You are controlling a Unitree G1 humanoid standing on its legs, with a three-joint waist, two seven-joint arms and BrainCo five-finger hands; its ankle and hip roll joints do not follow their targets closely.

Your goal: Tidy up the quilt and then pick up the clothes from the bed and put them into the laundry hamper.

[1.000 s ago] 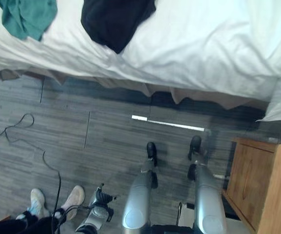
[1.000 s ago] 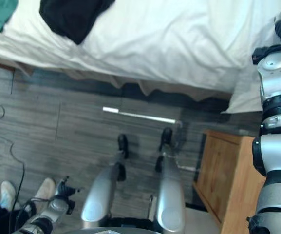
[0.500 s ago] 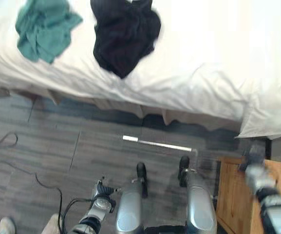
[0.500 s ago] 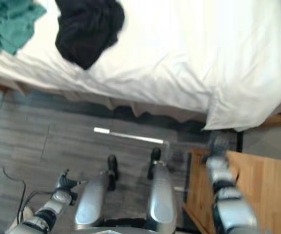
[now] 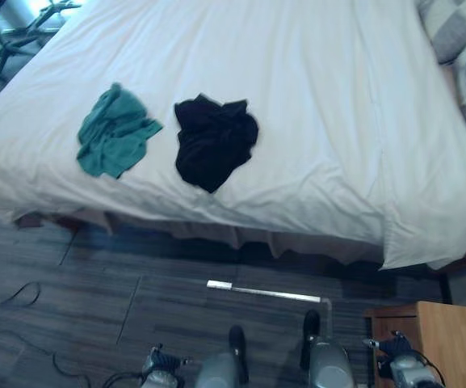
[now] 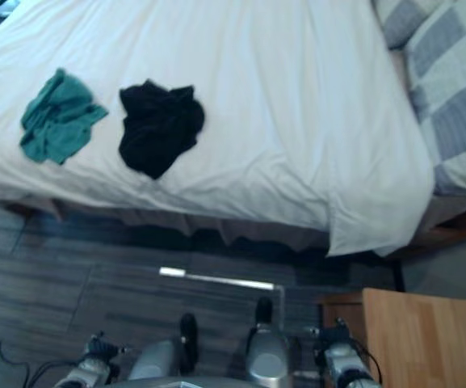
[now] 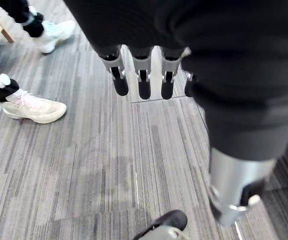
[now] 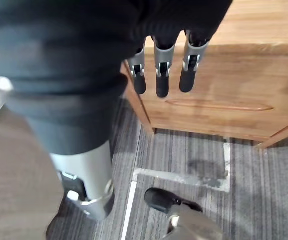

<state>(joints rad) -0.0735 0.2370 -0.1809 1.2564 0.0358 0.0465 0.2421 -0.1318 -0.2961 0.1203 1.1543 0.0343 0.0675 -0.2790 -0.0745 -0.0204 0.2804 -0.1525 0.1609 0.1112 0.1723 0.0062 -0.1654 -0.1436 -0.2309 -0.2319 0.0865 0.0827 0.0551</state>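
The white quilt lies spread flat over the bed, one corner hanging over the near side. A crumpled green garment and a black garment rest on it side by side, near the bed's front edge. My left hand hangs low over the floor, fingers straight and holding nothing; it also shows by my side. My right hand hangs open next to the wooden nightstand, in front of the bed.
A wooden nightstand stands at my right. Grey checkered pillows lie at the bed's head, far right. A white strip marks the floor before me. A person's shoes stand on my left. A chair base sits beyond the bed.
The camera has tilted up from the floor to take in the whole bed. My right arm, raised by the quilt's corner a second ago, has come down beside the nightstand.
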